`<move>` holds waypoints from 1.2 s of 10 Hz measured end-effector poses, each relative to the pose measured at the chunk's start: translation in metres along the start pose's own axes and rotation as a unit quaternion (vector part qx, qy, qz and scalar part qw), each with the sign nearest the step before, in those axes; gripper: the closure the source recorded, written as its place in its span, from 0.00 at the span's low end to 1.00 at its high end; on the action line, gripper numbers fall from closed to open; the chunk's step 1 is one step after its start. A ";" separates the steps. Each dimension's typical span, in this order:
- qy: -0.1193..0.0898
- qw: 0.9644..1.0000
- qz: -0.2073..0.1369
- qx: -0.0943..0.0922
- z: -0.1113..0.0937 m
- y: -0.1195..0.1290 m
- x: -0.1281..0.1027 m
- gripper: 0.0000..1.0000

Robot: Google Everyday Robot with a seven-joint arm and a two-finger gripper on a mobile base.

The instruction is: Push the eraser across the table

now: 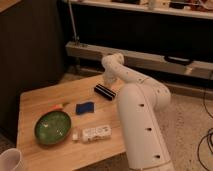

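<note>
The eraser (105,92), a long black bar, lies on the far right part of the light wooden table (40,97). My gripper (107,80) is at the end of the white arm, just behind and above the eraser's far side, very close to it. I cannot tell whether it touches the eraser. The arm's wide white body (142,125) rises from the lower right and hides the table's right edge.
A flat blue pad (85,107) lies in front of the eraser. A white-labelled bottle (96,133) lies near the front edge. A green bowl (52,127) sits at the left with a small orange thing (57,106) behind it. A white cup (10,161) stands at the bottom left.
</note>
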 end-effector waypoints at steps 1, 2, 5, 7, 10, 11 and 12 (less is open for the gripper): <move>-0.011 1.000 -0.002 0.006 -0.004 -0.004 -0.006 1.00; -0.028 0.999 -0.006 0.016 -0.014 -0.013 -0.019 1.00; -0.060 0.998 -0.022 0.018 -0.024 -0.017 -0.050 1.00; -0.051 0.999 -0.010 0.011 -0.024 -0.014 -0.051 1.00; -0.021 0.996 0.065 0.059 -0.057 -0.025 -0.007 1.00; -0.014 0.993 0.088 0.074 -0.074 -0.031 0.010 1.00; -0.008 0.991 0.107 0.085 -0.099 -0.040 0.028 1.00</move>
